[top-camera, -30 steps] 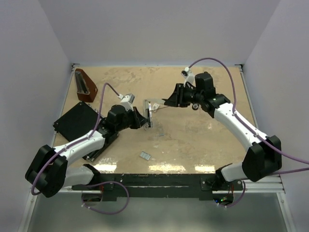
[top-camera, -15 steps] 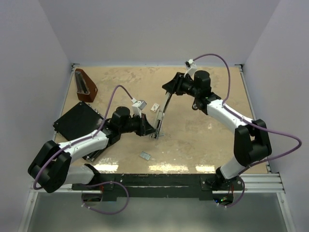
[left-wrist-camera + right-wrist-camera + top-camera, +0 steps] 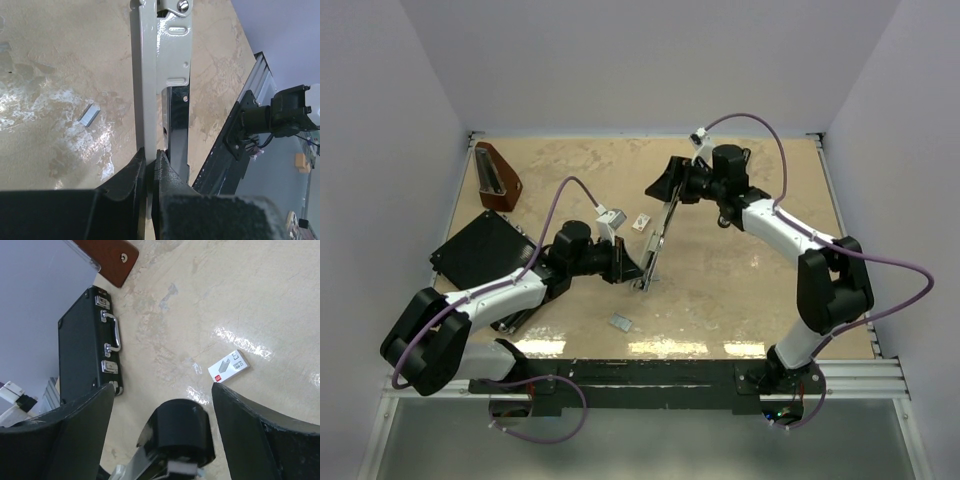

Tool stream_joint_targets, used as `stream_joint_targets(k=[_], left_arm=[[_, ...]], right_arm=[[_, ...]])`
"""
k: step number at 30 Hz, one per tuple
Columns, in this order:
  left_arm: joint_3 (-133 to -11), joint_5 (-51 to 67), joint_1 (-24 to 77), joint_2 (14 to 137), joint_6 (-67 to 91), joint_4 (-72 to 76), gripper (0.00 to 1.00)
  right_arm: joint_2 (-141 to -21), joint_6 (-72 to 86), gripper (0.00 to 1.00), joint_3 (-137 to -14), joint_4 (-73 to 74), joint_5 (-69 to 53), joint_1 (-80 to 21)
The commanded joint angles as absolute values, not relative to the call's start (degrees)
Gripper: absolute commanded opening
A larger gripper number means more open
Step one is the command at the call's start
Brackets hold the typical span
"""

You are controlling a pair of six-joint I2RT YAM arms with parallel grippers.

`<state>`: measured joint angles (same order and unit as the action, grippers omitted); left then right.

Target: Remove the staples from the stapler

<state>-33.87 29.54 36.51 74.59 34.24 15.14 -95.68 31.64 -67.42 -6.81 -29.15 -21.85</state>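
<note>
Metal is sitting tight between my left fingers (image 3: 125, 182). They are pressing in with only the bar's thickness between them, pinching the near end of the stapler (image 3: 166, 60) by its grey bar. In the left wrist view the black bar is lying just beside the grey one, on its right. My right fingers (image 3: 260, 435) are standing wide apart and holding nothing. The stapler's black rounded end is sitting in the gap between them, touching neither as far as I can see.

From above, the stapler's long axis is running from my left fingers toward the far side of the counter (image 3: 750, 290), leaning slightly right and ending at my right fingers. So my left arm is holding the near end, and my right arm is the nearer one to the free far end. I cannot tell whether the near tip is resting on the counter or hanging just off it.

One short strip of staples (image 3: 620, 322) is lying flat on the counter, apart from the stapler, toward the near edge. I cannot see whether more are sitting inside the grey bar.

I am judging the coming move to be my right fingers closing across that rounded end, squeezing across the long axis, while the left ones are steadying the bar. A small white box (image 3: 228, 367) is lying near the far end, and I am minding not to knock it.
</note>
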Motion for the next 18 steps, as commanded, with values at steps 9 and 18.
stream_joint_targets(k=[9, 18], left_arm=[[-38.58, 21.63, 36.74, 74.35, 28.92, 16.35, 0.00], [-43.32, 16.80, 38.32, 76.29, 22.69, 10.91, 0.00]], right_arm=[[-88.77, 30.58, 0.84, -67.15, 4.22, -30.85, -22.24], [-93.95, 33.49, 0.54, -70.65, 0.88, -30.41, -24.61]])
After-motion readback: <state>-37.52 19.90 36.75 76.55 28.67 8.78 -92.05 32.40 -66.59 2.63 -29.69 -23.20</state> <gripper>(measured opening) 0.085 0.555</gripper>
